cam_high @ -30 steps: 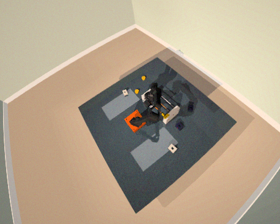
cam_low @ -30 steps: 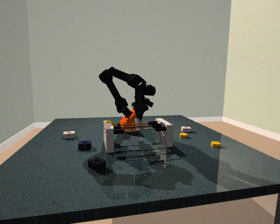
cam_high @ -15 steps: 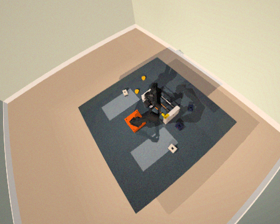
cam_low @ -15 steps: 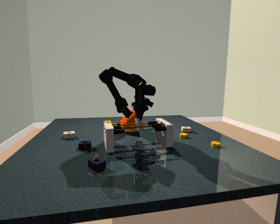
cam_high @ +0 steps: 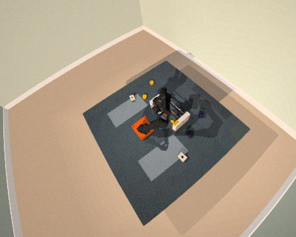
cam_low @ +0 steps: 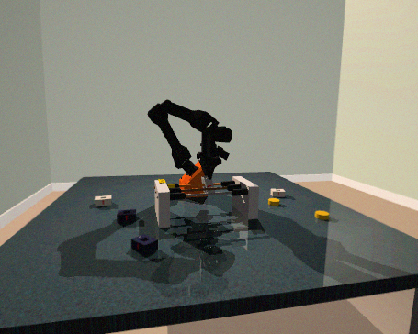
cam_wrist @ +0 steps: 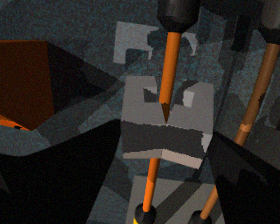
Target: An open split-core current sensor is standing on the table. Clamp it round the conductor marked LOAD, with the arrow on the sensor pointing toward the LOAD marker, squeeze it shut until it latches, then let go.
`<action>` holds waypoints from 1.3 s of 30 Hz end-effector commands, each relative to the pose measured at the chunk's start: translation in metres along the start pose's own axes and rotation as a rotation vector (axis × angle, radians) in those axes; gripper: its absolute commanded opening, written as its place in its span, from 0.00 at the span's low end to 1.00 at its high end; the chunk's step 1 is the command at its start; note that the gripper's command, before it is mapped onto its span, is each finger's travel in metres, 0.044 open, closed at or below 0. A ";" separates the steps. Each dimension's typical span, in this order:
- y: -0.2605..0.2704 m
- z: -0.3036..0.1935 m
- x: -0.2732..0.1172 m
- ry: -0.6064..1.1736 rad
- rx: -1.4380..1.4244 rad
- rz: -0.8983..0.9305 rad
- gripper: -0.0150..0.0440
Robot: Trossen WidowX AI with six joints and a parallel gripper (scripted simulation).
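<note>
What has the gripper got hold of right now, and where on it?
The gripper holds the pale grey split-core sensor, one finger on each outer side of its body, near the end away from its opening.

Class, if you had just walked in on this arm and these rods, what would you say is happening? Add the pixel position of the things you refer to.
A black robot arm has its gripper (cam_wrist: 165,132) shut on a grey sensor (cam_wrist: 167,112) at an orange conductor (cam_wrist: 171,62) (cam_wrist: 149,192). The conductor passes through or behind the sensor; which is unclear. The sensor has not been let go. Whether it has latched cannot be told.
</note>
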State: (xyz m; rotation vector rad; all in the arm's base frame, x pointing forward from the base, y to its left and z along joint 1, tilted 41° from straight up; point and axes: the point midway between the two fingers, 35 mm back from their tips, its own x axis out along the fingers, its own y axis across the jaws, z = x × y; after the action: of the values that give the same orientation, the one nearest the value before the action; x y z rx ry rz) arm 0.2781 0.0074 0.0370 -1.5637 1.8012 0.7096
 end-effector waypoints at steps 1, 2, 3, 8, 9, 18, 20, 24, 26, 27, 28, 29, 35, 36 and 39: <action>0.000 0.000 0.000 0.000 0.000 0.000 0.25; 0.000 0.000 0.000 0.000 0.000 0.000 0.25; 0.000 0.000 0.000 0.000 0.000 0.000 0.25; 0.000 0.000 0.000 0.000 0.000 0.000 0.25; 0.000 0.000 0.000 0.000 0.000 0.000 0.25; 0.000 0.000 0.000 0.000 0.000 0.000 0.57; 0.000 0.000 0.000 0.000 0.000 0.000 0.65; 0.000 0.000 0.000 0.000 0.000 0.000 0.83; 0.000 0.000 0.000 0.000 0.000 0.000 0.92; 0.000 0.000 0.000 0.000 0.000 0.000 0.97; 0.000 0.000 0.000 0.000 0.000 0.000 1.00; 0.000 0.000 0.000 0.000 0.000 0.000 1.00; 0.000 0.000 0.000 0.000 0.000 0.000 1.00; 0.000 0.000 0.001 0.001 0.000 0.009 1.00; -0.004 -0.003 0.024 0.009 -0.001 0.127 1.00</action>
State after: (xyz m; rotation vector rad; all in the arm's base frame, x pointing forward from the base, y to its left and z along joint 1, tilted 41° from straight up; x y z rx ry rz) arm 0.2791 0.0041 0.0341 -1.5418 1.8313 0.7219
